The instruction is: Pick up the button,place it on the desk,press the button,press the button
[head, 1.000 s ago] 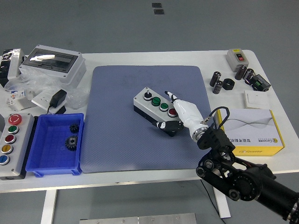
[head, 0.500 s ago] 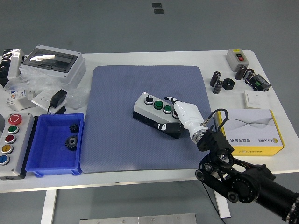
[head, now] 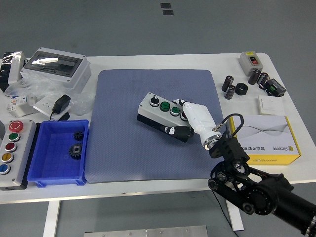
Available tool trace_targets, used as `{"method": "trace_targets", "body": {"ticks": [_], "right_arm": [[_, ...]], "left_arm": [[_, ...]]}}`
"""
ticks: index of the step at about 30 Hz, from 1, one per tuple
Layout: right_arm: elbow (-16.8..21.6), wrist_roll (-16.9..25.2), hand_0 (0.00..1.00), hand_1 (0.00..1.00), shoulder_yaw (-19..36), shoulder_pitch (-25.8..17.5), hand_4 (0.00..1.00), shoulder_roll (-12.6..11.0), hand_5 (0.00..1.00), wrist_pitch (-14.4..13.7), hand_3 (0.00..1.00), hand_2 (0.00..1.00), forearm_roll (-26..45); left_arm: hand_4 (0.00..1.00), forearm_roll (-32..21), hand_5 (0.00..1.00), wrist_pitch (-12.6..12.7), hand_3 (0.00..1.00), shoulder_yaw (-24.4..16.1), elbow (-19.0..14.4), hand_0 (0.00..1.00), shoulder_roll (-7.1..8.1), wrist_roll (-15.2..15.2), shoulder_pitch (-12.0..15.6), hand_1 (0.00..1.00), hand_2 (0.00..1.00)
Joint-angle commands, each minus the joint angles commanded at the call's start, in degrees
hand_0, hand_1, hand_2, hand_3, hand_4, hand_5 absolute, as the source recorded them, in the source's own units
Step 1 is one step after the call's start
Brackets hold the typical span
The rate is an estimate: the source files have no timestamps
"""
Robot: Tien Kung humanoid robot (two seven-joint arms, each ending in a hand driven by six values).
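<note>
A grey button box [head: 159, 114] with a black knob, two green buttons and a partly hidden button is held tilted just above the blue mat [head: 128, 143]. My right hand [head: 185, 120] grips the box's right end: white fingers over the top, thumb [head: 174, 131] against the black front side. The hand covers the rightmost button. The right arm comes in from the lower right. The left arm is out of view.
A blue bin [head: 57, 153] with gears sits at the mat's left, beside a larger button panel [head: 12, 153]. A grey enclosure [head: 55, 66] stands at the back left. A yellow-white carton [head: 264, 139] lies right of my hand; small parts and a red-button switch [head: 251, 61] are at the back right.
My right hand has closed on the button box and lifted it off the mat, slightly to the left. The hand stays wrapped around its right end.
</note>
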Motion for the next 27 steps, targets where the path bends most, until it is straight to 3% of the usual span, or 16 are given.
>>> {"method": "trace_targets", "body": {"ticks": [1,6,7,10,18,19,24,25,27], "right_arm": [[1.1,1.2,0.111,0.246,0.1,-0.1,0.002,-0.9,0.002,1.0,0.325,0.323,0.9],[7.7,7.8,0.111,0.246,-1.8,-0.2,0.002,-7.0,0.002,6.6,0.325,0.323,3.2],[8.9,8.8,0.118,0.247,-2.6,-0.2,0.002,-8.2,0.002,7.4,0.200,0.286,3.0],[10.5,10.5,0.118,0.247,-4.7,-0.2,0.002,-10.5,0.002,8.7,0.200,0.286,1.4],[4.6,12.7,0.124,0.253,-5.2,-0.2,0.002,-9.0,0.002,7.4,0.185,0.276,-4.6],[3.8,13.0,0.199,0.279,-5.1,-0.2,0.002,-8.7,0.002,7.3,0.195,0.278,-5.0],[1.8,14.1,0.199,0.279,-4.0,-0.2,0.002,-8.0,0.002,7.3,0.195,0.278,-6.1],[1.8,14.3,0.393,0.391,-3.9,-0.2,0.002,-8.0,0.002,7.4,0.237,0.323,-6.0],[2.0,14.4,0.393,0.391,-3.9,-0.1,0.002,-8.0,0.002,7.5,0.237,0.323,-5.5]], "left_arm": [[0.681,0.0,0.186,0.0,0.603,0.0,0.0,0.628,-0.02,0.0,0.0,0.621,0.557],[0.681,0.2,0.186,0.0,0.603,-0.3,0.0,0.628,-0.02,0.0,0.0,0.621,0.557],[0.682,0.2,0.187,0.0,0.603,-0.4,0.0,0.628,-0.01,-0.1,0.0,0.621,0.557],[0.682,0.4,0.187,0.0,0.603,-0.6,0.0,0.628,-0.07,-0.1,0.0,0.621,0.557],[0.682,0.7,0.189,0.0,0.601,-0.7,0.0,0.628,-0.25,-0.1,0.0,0.621,0.557],[0.682,0.8,0.189,0.0,0.601,-0.7,0.0,0.628,-0.25,-0.1,0.0,0.621,0.556],[0.682,0.7,0.189,-0.1,0.601,-0.7,0.0,0.628,-0.30,0.0,0.0,0.621,0.556],[0.685,0.7,0.193,-0.1,0.600,-0.7,0.0,0.628,-0.29,0.0,0.0,0.621,0.557],[0.685,0.8,0.193,-0.1,0.600,-0.7,0.0,0.628,-0.26,0.0,0.0,0.621,0.557]]}}
